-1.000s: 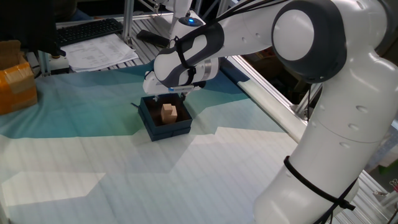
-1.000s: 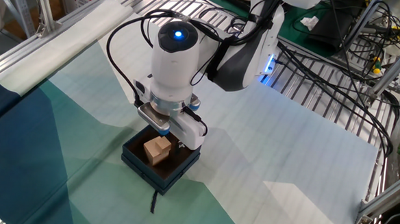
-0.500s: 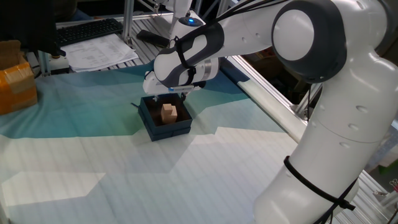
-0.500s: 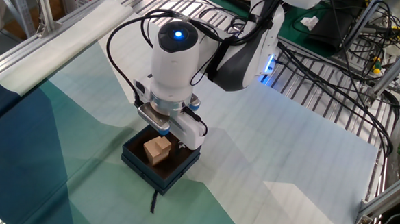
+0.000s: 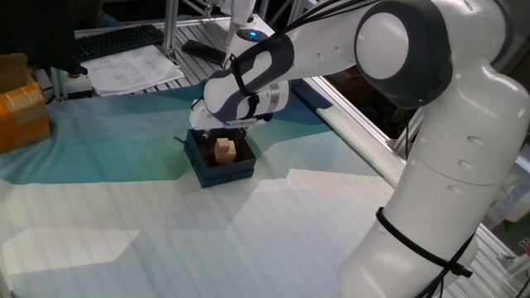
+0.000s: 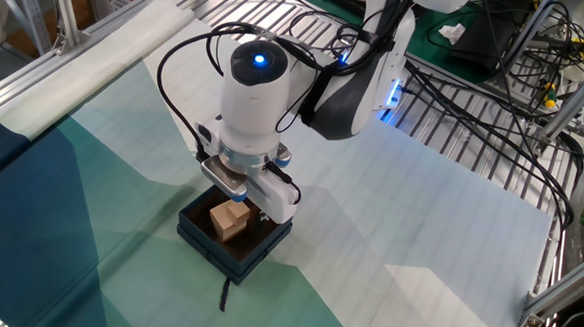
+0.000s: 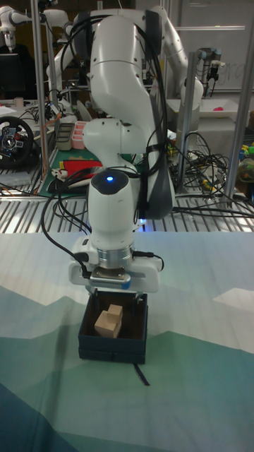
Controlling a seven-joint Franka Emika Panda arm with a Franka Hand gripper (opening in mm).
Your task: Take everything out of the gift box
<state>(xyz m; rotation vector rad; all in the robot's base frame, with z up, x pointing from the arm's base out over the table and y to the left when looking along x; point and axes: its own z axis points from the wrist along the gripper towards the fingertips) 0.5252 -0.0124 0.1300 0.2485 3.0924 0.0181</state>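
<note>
1. One fixed view: raised camera beside the arm's base, looking down across the table [image 5: 166, 240] toward a bench with papers; the arm's body fills the right foreground.
2. The other fixed view: high camera on the opposite side, looking down obliquely toward metal rails and cables.
3. Tall fixed view: low, near, frontal, facing the arm.
4. All three share the gift box [image 5: 219, 168] [image 6: 230, 242] [image 7: 113, 339] beneath the arm's wrist.

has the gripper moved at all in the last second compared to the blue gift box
Yes, slightly. The gripper has eased down in the other fixed view; the box itself has stayed put.
</note>
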